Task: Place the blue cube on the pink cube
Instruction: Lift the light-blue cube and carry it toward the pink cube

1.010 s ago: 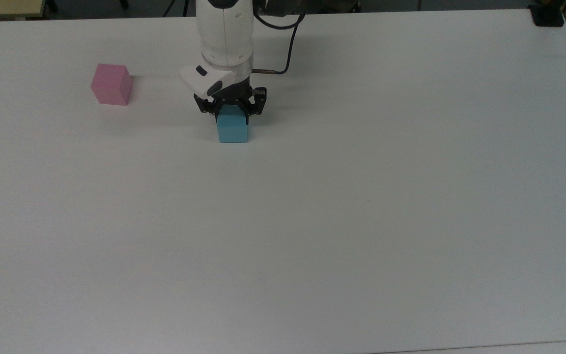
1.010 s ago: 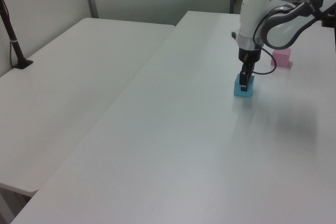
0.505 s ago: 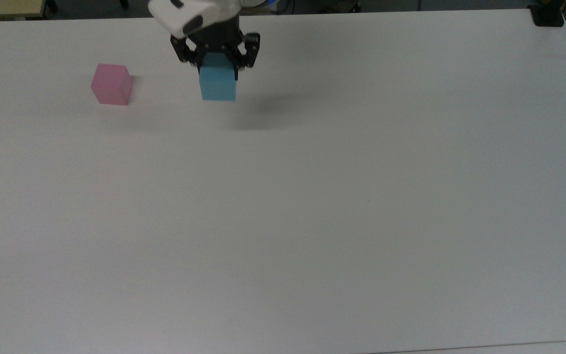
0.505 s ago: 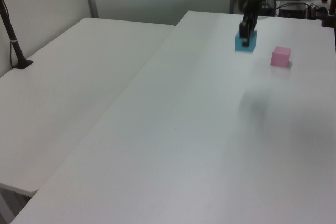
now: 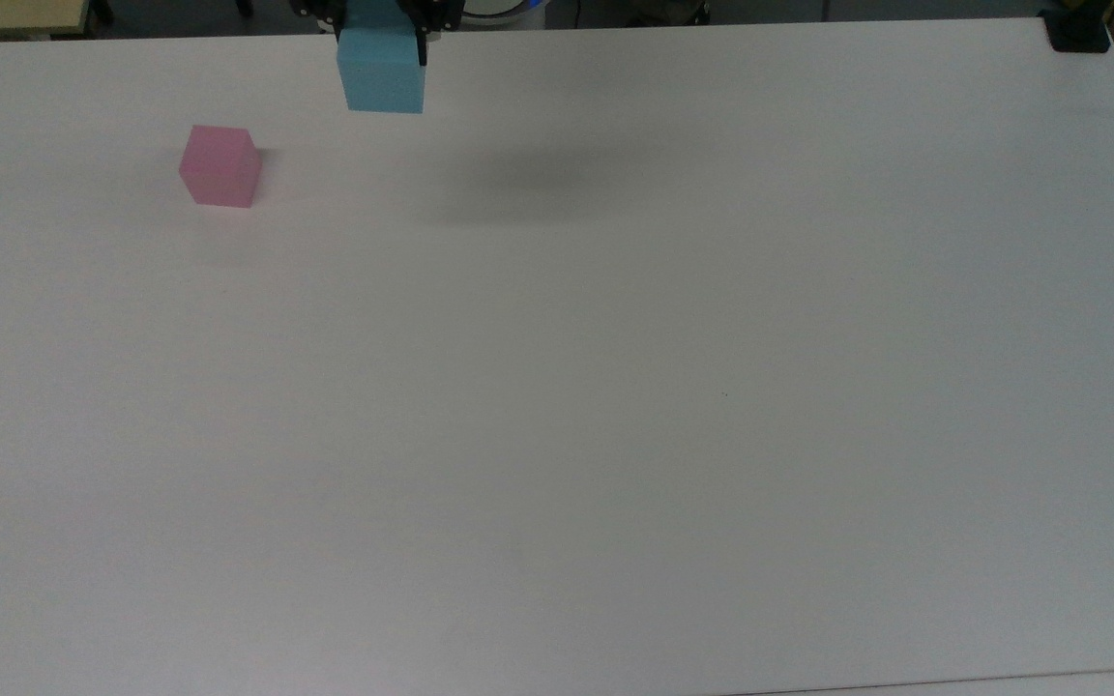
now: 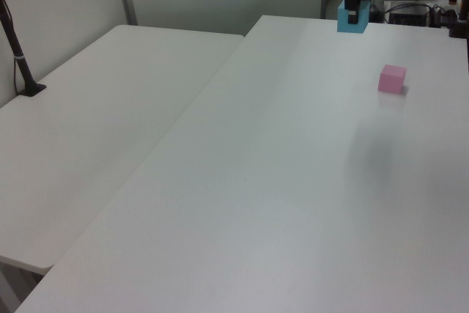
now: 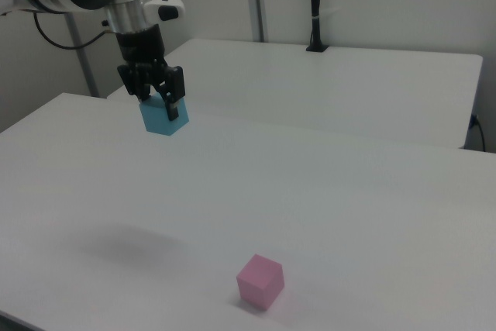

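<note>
The light-blue cube (image 5: 382,83) (image 6: 352,20) (image 7: 164,117) hangs high above the white table (image 5: 615,387), and my gripper (image 7: 159,106) (image 6: 354,11) is shut on its upper part. In the top view the gripper (image 5: 380,21) is cut by the upper edge. The pale-pink cube (image 5: 219,166) (image 6: 392,78) (image 7: 261,281) rests on the table, to the top view's left of the blue cube and apart from it. In the right view the pink cube lies near the front edge, lower right of the held cube.
A second white table (image 6: 95,122) adjoins this one on the left view's left. A black post (image 6: 16,53) (image 7: 315,5) is clamped to that second table. A black clamp (image 5: 1077,31) sits at the top view's far right corner.
The gripper has lifted the blue cube off the table, risen high and shifted toward the top view's left, nearer the pink cube. The pink cube has not moved.
</note>
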